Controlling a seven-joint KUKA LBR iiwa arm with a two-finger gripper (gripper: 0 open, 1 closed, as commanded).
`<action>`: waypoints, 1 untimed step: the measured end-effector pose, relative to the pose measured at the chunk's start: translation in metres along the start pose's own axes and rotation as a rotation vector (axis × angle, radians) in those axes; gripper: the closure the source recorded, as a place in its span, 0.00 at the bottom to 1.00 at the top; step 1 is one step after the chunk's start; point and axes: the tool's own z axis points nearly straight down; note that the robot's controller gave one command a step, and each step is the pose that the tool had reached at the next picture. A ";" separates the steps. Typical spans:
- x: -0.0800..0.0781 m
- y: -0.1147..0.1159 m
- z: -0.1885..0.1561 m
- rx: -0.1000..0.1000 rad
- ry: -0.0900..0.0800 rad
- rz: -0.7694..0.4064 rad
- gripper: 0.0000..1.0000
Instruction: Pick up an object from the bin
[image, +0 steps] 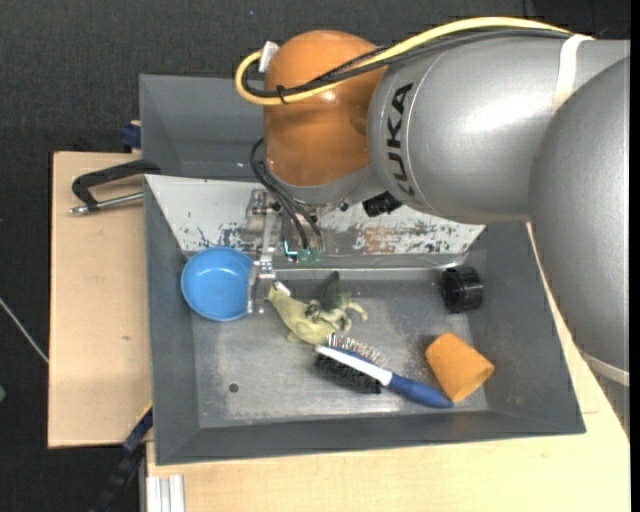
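Gripper (264, 286) is low in the bin (200, 400), left of the frame's centre, hanging below my orange wrist cover (315, 110). Its tip sits in the narrow space between the right rim of a blue bowl (214, 284) and the head end of a yellow-green toy dinosaur (310, 318). It is just beside both; I cannot tell whether it touches either. The wrist hardware hides the opening, so I cannot tell how wide the gripper stands, and I see nothing clamped in it. The bowl rests open side up at centre left, near the bin's left wall. The dinosaur lies on its side on the floor at centre, tail end toward the right. Just below the dinosaur, a brush (362, 368) with black bristles and a white and blue handle lies slanted, handle pointing to the lower right. An orange cone-shaped piece (458, 366) lies on its side at the handle's end. A black round cap (462, 288) stands at the right, well apart from the gripper.
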 end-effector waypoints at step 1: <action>0.030 -0.023 0.133 -0.002 -0.007 -0.028 0.00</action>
